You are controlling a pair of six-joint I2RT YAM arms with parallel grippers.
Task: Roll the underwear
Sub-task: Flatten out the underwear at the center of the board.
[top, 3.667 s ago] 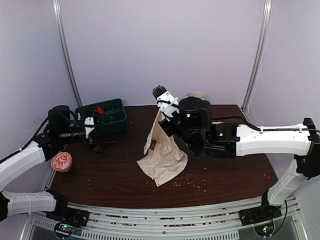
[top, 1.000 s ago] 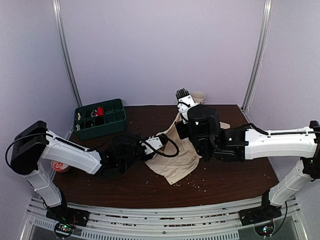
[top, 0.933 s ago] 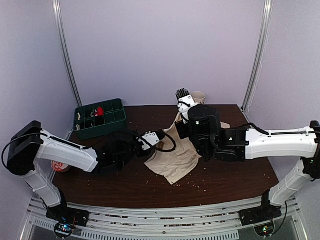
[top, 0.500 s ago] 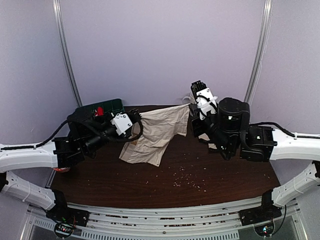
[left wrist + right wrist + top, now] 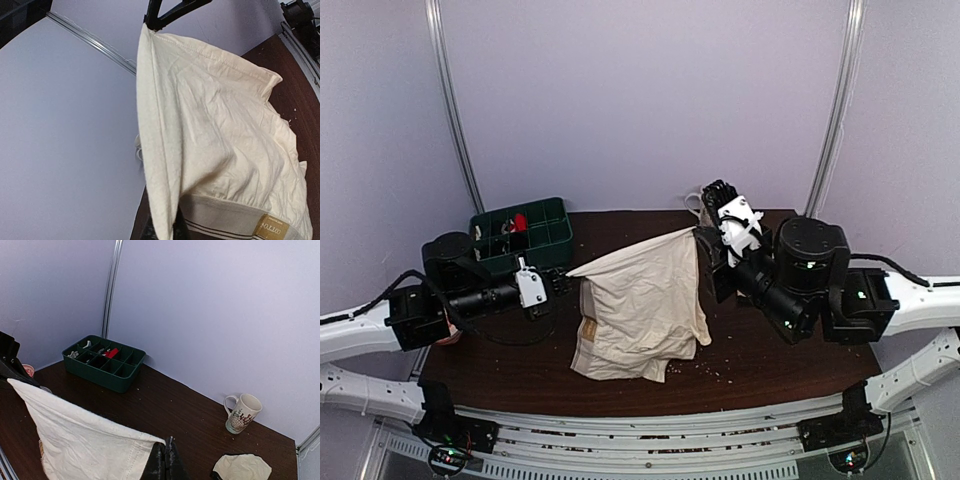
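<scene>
The cream underwear (image 5: 640, 300) hangs spread between my two grippers, its lower part resting on the brown table (image 5: 770, 360). My left gripper (image 5: 563, 277) is shut on its left top corner. My right gripper (image 5: 700, 232) is shut on the right top corner, higher up and further back. In the left wrist view the underwear (image 5: 215, 140) fills the middle and right of the frame, with a grey waistband and a gold label (image 5: 272, 228) at the bottom; cloth hides most of my left gripper (image 5: 172, 231). In the right wrist view my right gripper (image 5: 165, 447) pinches the hem of the underwear (image 5: 85, 445).
A green compartment tray (image 5: 520, 232) sits at the back left. A patterned mug (image 5: 242, 412) stands by the back wall, and another cream cloth (image 5: 242, 467) lies near it. Crumbs (image 5: 705, 368) dot the table's front right.
My left gripper took hold of a corner of the underwear and drew back to the left. Both grippers rose apart, so the cloth went from hanging from my right gripper to stretched between them.
</scene>
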